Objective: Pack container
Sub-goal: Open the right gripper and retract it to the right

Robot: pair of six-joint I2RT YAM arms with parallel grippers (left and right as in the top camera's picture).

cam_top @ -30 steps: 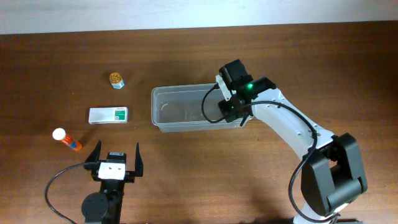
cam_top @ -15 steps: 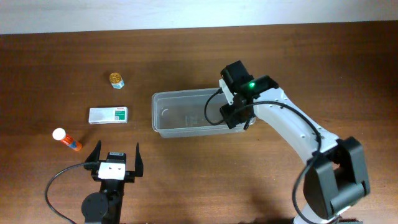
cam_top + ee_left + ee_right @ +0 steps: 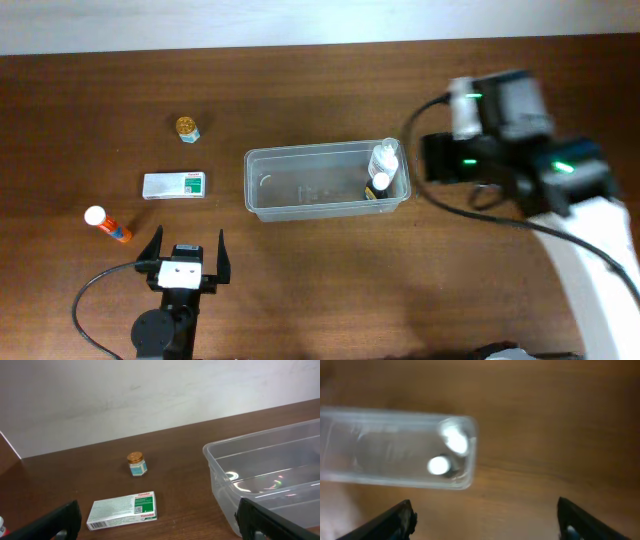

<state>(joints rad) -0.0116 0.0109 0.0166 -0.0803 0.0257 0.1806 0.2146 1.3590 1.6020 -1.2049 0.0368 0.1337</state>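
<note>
The container [image 3: 300,186] is a clear rectangular tub at the table's middle. Two small bottles stand in its right end: a clear one with a white cap [image 3: 384,158] and a dark one with a white cap [image 3: 379,185]. The right wrist view shows the container [image 3: 380,445] and both caps [image 3: 454,440] [image 3: 438,465] from above. My right gripper [image 3: 445,160] is blurred, raised to the right of the container, open and empty [image 3: 485,525]. My left gripper [image 3: 187,243] rests open and empty at the front left [image 3: 160,525], with the container [image 3: 280,460] to its right.
A white and green medicine box [image 3: 173,184] [image 3: 123,509] lies left of the container. A small jar with a gold lid [image 3: 186,128] [image 3: 135,463] stands behind it. An orange tube with a white cap [image 3: 106,225] stands at the far left.
My right gripper has lifted out of the container's right end and swung up and to the right. The two bottles now show in that end. The left arm has not moved.
</note>
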